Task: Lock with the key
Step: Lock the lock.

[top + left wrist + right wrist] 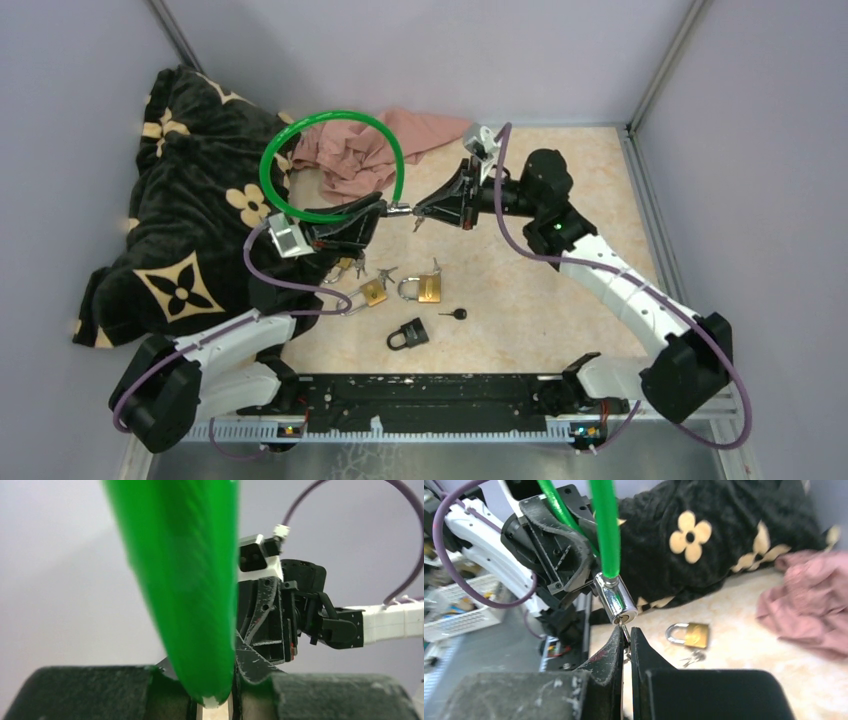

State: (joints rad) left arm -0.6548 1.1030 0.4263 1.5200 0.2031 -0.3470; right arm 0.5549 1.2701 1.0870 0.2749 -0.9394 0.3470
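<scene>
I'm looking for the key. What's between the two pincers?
The green cable lock's shiny cylinder, key in its end. The right pincer pinches the key, the left pincer holds the cable. Right wrist view shows it.

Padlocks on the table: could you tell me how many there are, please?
4: left brass padlock, right brass padlock beside it, third brass padlock partly hidden under the left gripper, black padlock nearer the arm bases. Others may be hidden.

lab test booth from where I sit, plain grey walls [420,50], metal corner posts [660,62], white basket [469,617] of clutter
</scene>
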